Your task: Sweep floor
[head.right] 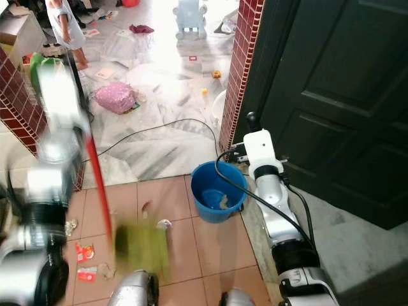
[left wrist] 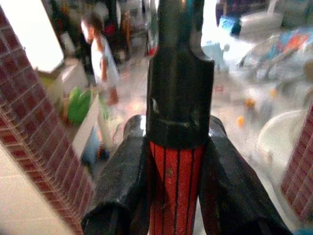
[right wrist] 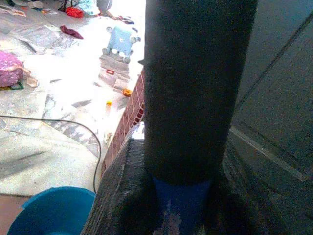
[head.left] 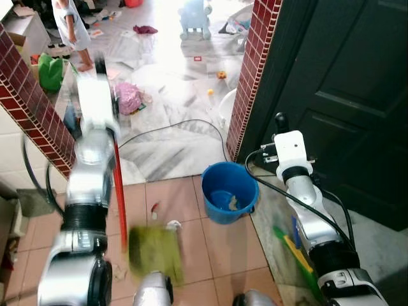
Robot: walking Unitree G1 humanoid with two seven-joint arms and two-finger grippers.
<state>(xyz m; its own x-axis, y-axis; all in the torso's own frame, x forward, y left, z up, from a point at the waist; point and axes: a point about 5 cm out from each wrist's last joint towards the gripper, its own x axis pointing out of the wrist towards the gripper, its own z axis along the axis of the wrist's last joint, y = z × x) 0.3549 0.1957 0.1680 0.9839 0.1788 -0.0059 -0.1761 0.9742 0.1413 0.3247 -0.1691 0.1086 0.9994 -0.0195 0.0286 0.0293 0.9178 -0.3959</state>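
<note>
While blurred, left end effector (left wrist: 176, 196) clamps broom (head.left: 119, 191).

Both head views look steeply down from above the arms at the tiled floor and share nearly the same scene: the blue bucket (head.left: 228, 193) to the left of the right gripper (right wrist: 181, 205), the brick pillar (head.right: 234, 70) and the bright room beyond. The left wrist cam sits right behind the left gripper (left wrist: 177, 196), super close, looking along the red broom handle (left wrist: 176, 186) toward that same room. The right wrist cam is just as tight on a dark pole (right wrist: 188, 88), with the bucket showing to the left of the fingers.
</note>
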